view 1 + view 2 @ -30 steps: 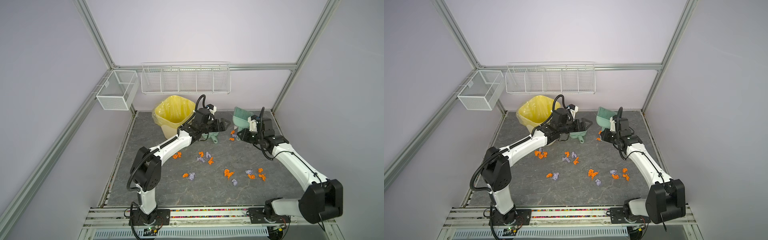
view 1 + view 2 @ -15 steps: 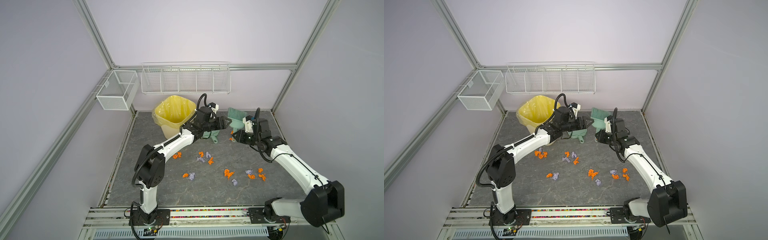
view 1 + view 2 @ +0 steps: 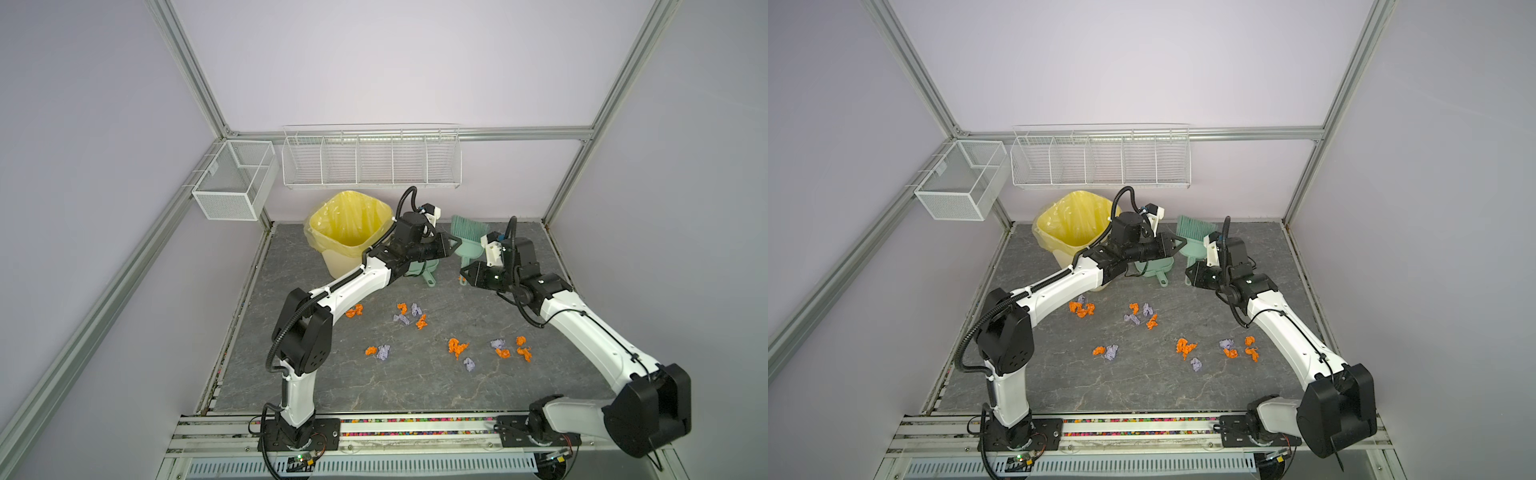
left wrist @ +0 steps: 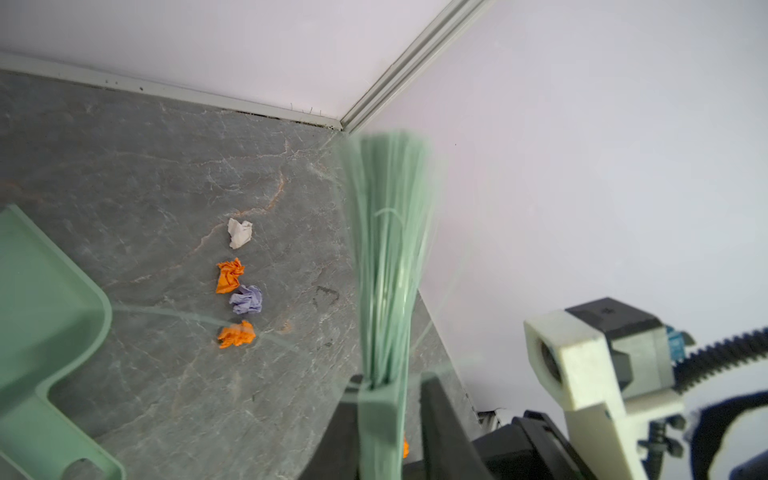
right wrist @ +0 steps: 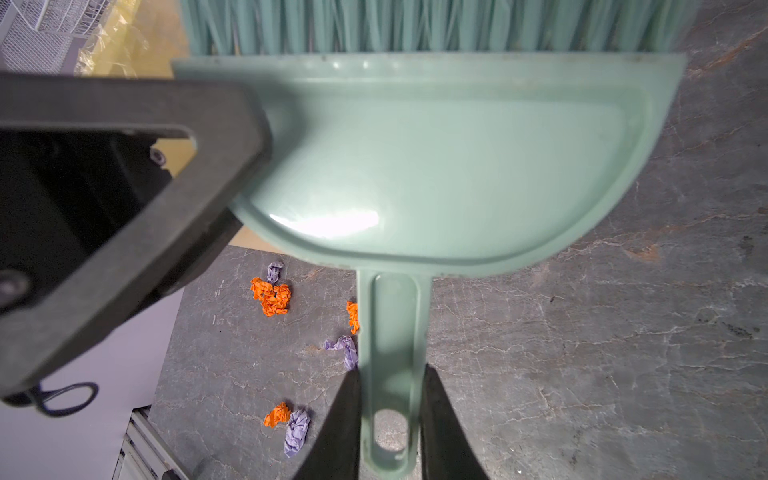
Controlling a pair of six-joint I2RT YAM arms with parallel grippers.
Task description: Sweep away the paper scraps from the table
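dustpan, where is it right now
In both top views the dustpan lies on the table at the back, just right of the bin and left of the brush, partly under the left arm.

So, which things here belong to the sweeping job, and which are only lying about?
For the job:
- paper scraps
- brush
- dustpan
- table
- probably the yellow-lined bin, for emptying

Only lying about:
- mesh basket on the left frame
- wire rack on the back wall

Both top views overlook the dark grey veined table (image 3: 415,386) from above; close wrist cameras seemingly share the mint-green brush (image 5: 436,158).
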